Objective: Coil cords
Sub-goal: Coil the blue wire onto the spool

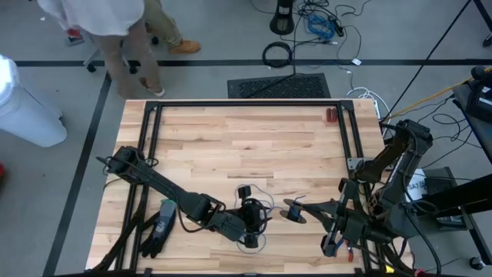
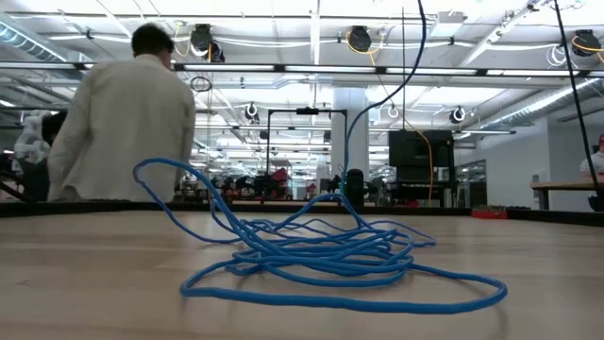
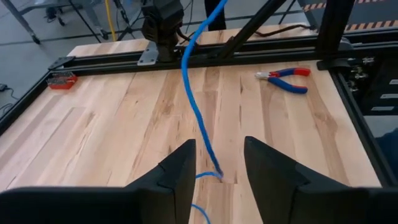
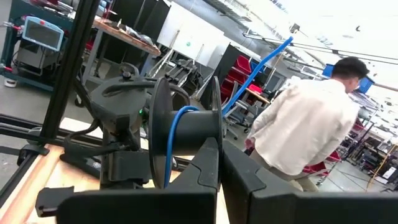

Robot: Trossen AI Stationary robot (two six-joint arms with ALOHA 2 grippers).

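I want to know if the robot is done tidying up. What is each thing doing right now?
blue cord: loose tangle on the table, one strand rising up, not coiled yet
left gripper: open, cord running between its fingers
right gripper: shut, just behind the reel
reel: a few turns of cord on it
pliers: lying flat, untouched
glove: lying flat, untouched

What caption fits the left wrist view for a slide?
Blue cord runs between the open left gripper fingers; pliers lie on the table.
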